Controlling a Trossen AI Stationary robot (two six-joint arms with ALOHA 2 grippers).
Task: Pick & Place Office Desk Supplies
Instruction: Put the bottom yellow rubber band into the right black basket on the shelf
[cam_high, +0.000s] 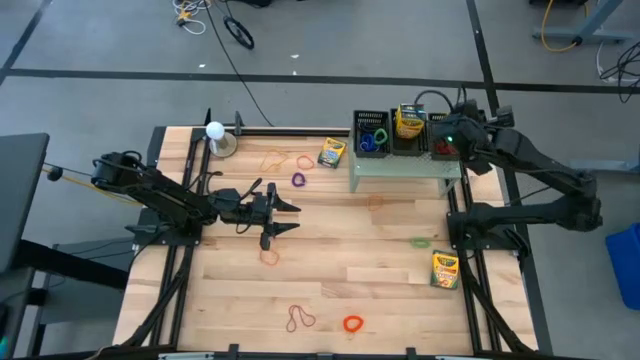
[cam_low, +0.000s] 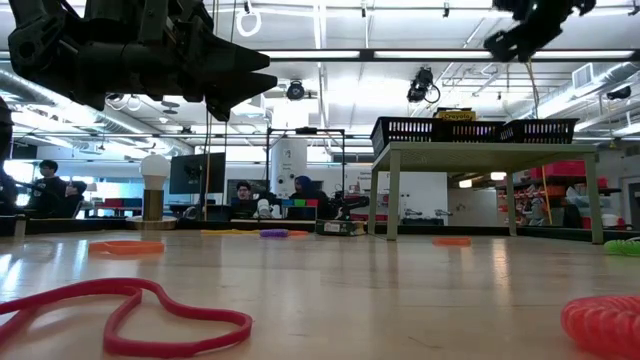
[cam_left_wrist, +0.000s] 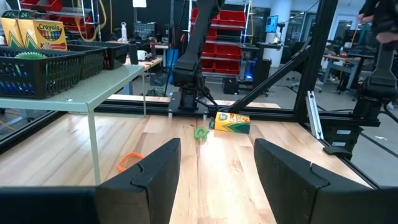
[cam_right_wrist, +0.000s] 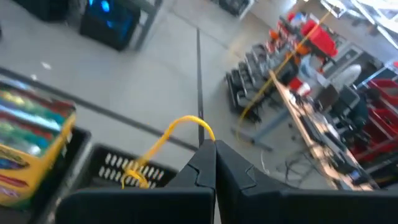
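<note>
High view: red band (cam_high: 269, 257) beneath left gripper (cam_high: 284, 217).

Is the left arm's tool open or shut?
Open. In the left wrist view its two dark fingers stand wide apart with bare table showing between them, and the left tool holds nothing.

Robotics lab or workshop with an open floor.
A wooden table (cam_high: 330, 250) stands on grey concrete; behind it are red parts bins (cam_left_wrist: 233, 53), workbenches, monitors, ceiling strip lights and seated people (cam_low: 48, 185).
</note>
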